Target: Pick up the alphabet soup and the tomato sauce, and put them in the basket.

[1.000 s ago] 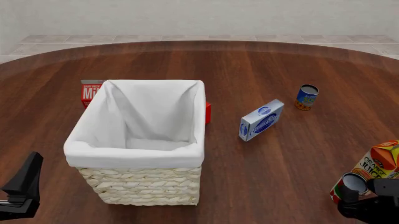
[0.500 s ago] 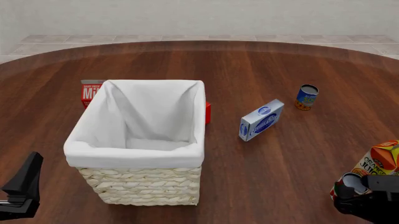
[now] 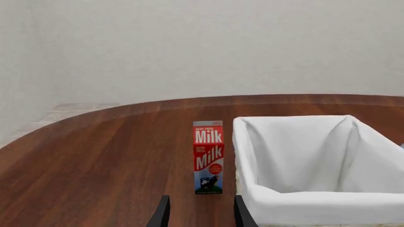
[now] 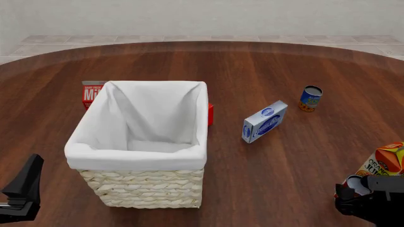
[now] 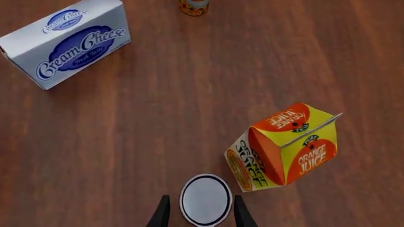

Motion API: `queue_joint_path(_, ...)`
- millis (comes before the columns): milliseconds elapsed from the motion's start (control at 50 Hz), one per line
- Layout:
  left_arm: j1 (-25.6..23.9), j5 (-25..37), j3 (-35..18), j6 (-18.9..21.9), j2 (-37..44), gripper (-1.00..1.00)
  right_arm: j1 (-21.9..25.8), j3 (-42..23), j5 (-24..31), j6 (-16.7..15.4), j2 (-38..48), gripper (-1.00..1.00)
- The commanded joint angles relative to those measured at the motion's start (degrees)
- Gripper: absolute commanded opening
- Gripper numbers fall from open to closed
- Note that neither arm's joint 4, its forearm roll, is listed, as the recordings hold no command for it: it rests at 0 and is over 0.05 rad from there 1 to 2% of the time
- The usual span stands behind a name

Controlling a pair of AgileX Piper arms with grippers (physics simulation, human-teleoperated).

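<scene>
The tomato sauce [image 5: 205,199] shows its grey lid from straight above, standing between the two fingers of my open right gripper [image 5: 202,216]. In the front view only a sliver of the tomato sauce [image 4: 353,183] peeks past that gripper [image 4: 372,204] at the near right edge. The alphabet soup [image 4: 310,98], a blue can, stands upright at the far right. The lined wicker basket [image 4: 136,156] sits left of centre, and its rim [image 3: 303,203] also shows in the left wrist view. My left gripper [image 4: 22,189] hangs open and empty at the near left.
An orange juice carton [image 4: 383,163] stands right beside the tomato sauce can, almost touching it [image 5: 284,149]. A cream cheese box [image 4: 264,121] lies between basket and soup. A milk carton [image 3: 208,157] stands behind the basket's left side, and something red [image 4: 210,114] on its right.
My right gripper has come down around the tomato sauce can, hiding more of it in the front view. The left arm and the other objects have stayed put.
</scene>
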Motion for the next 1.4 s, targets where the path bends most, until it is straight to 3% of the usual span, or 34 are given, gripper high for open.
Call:
queue_joint_path(20, 0.03, 0.01, 0.00, -0.01, 0.00, 1.00, -0.11, 0.00, -2.35, -0.10, 2.74, 1.00)
queue_joint_path(300, 0.03, 0.00, 0.00, -0.04, 0.00, 1.00, -0.12, 0.00, -3.32, -0.44, 3.77, 1.00)
queue_joint_path(320, 0.02, -0.01, 0.00, -0.03, 0.00, 1.00, -0.01, 0.00, -2.98, -0.30, 3.41, -1.00)
queue_joint_path(720, 0.01, 0.01, 0.00, 0.00, 0.00, 1.00, 0.08, 0.00, 1.40, -0.89, -2.02, -1.00)
queue_joint_path(1060, -0.12, 0.06, 0.01, -0.05, 0.01, 1.00, 2.54, -0.42, 17.75, -0.47, -20.88, -1.00)
queue_joint_path(1260, -0.07, -0.03, 0.00, -0.29, 0.00, 1.00, 5.11, -5.64, 30.25, 0.04, -30.33, -1.00)
queue_joint_path(1400, -0.04, -0.07, -0.05, -0.47, 0.00, 1.00, 6.40, -8.84, 35.96, 0.24, -34.31, -1.00)
